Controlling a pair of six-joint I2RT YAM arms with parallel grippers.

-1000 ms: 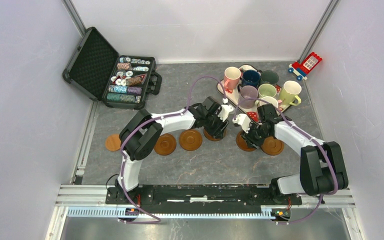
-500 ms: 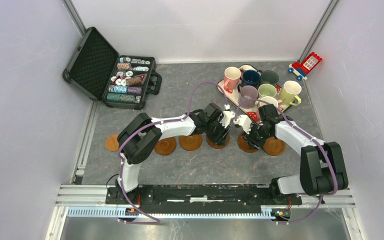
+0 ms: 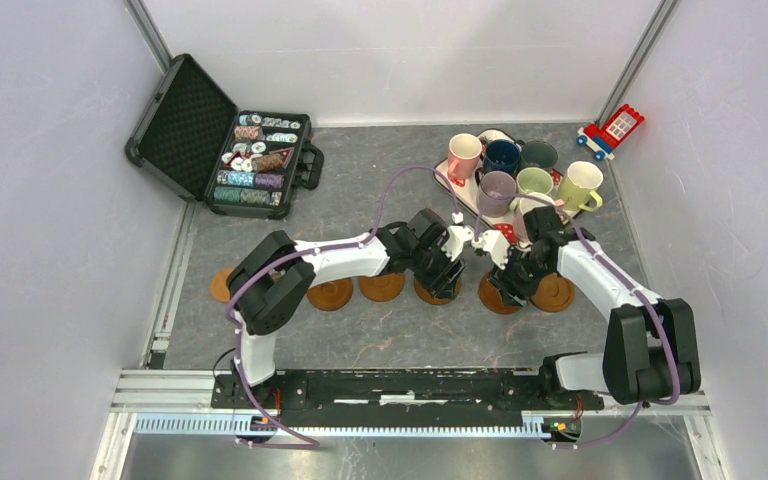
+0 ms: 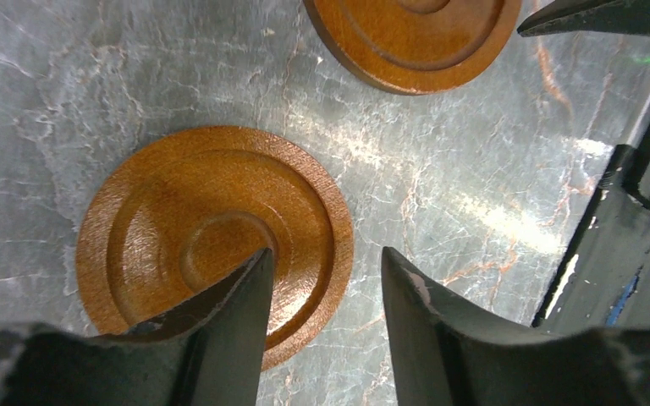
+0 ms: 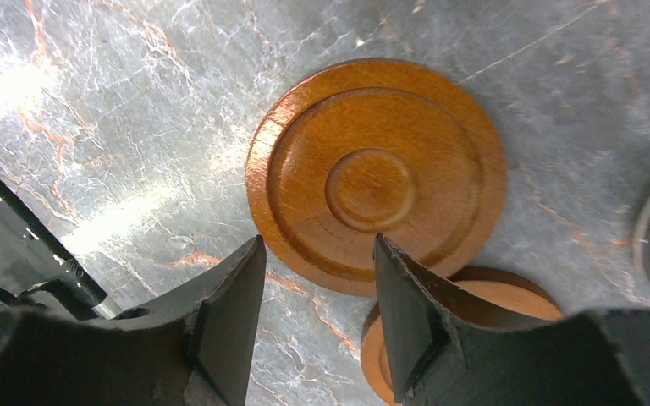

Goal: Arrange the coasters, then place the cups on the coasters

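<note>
Several brown wooden coasters lie in a row across the table, among them coaster [image 3: 330, 293] and coaster [image 3: 381, 286]. My left gripper [image 3: 442, 277] [image 4: 324, 254] hangs open just above one coaster [image 4: 212, 245], one finger over it and the other over bare table. My right gripper [image 3: 507, 282] [image 5: 318, 240] is open too, low over the near edge of another coaster [image 5: 377, 173]. A further coaster [image 5: 474, 317] lies close beside that one. Neither gripper holds anything. The cups, such as the pink cup [image 3: 463, 155] and the yellow-green cup [image 3: 578, 187], stand on the tray [image 3: 505, 232].
An open black case of poker chips [image 3: 255, 160] sits at the back left. A toy brick vehicle [image 3: 612, 130] is in the back right corner. A lone coaster [image 3: 225, 285] lies at the far left by the wall rail. The two grippers are close together mid-table.
Both grippers have opened and let go of the coasters they had, which now lie flat in the row. Both arms drifted slightly toward the near edge.
</note>
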